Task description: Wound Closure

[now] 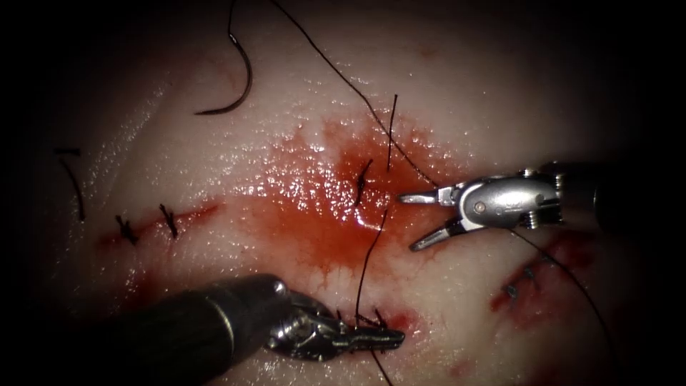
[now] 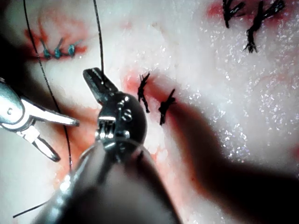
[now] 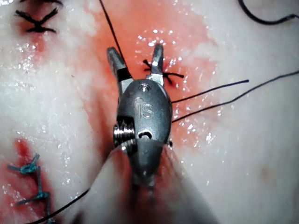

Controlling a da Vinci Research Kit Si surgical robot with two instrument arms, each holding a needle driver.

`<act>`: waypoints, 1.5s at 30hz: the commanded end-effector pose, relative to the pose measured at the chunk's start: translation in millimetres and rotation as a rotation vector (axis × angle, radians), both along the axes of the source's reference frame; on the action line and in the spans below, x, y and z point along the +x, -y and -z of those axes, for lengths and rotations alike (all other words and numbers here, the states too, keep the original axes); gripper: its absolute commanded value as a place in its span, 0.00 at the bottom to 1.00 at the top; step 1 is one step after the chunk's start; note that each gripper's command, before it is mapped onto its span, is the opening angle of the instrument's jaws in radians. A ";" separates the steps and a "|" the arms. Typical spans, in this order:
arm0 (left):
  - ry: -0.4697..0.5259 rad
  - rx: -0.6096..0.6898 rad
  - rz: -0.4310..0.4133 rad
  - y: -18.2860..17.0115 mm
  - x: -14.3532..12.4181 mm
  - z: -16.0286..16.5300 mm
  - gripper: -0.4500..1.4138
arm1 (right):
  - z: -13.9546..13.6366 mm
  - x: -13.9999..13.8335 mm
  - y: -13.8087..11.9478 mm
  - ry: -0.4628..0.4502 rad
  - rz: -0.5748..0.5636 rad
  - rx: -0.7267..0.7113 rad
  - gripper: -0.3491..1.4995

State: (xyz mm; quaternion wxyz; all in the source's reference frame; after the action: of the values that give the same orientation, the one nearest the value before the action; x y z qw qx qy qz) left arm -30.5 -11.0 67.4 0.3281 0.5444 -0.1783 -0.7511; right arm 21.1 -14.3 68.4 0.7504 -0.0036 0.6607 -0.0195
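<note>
The curved needle (image 1: 239,78) lies free on the tissue (image 1: 500,93) at the upper left, held by neither tool and not in the tissue; it also shows in the right wrist view (image 3: 266,18). Thread (image 1: 368,264) runs from the tissue beside a knotted stitch (image 1: 362,182) in the red fluid down to my left tool (image 1: 379,339), which is shut on it at the lower centre. The left wrist view shows those jaws (image 2: 96,79) closed around the thread (image 2: 100,42). My right tool (image 1: 407,223) stands open just right of the stitch, holding nothing.
Two finished black stitches (image 1: 127,230) close the cut at the left. Blue stitches (image 1: 518,282) sit at the lower right. Short black stitches (image 1: 371,318) lie beside the left tool's jaws. A second thread strand (image 1: 336,68) leads off the top.
</note>
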 end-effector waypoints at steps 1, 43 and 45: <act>-0.002 0.002 0.002 -0.1 -0.3 -0.6 0.00 | 0.0 1.9 0.5 -0.017 0.014 -0.005 0.95; -0.034 -0.004 0.031 -3.7 1.0 -2.0 0.00 | 0.7 9.3 2.6 -0.058 -0.015 -0.046 0.95; -0.034 -0.004 0.031 -3.6 1.0 -2.0 0.00 | 0.6 9.5 2.7 -0.075 -0.013 -0.048 0.90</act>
State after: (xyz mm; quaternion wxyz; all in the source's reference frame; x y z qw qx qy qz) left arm -29.0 -7.5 68.8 0.3199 0.5280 -0.1820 -0.7653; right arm 29.8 -16.8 67.3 0.7256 -0.0298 0.6869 -0.0284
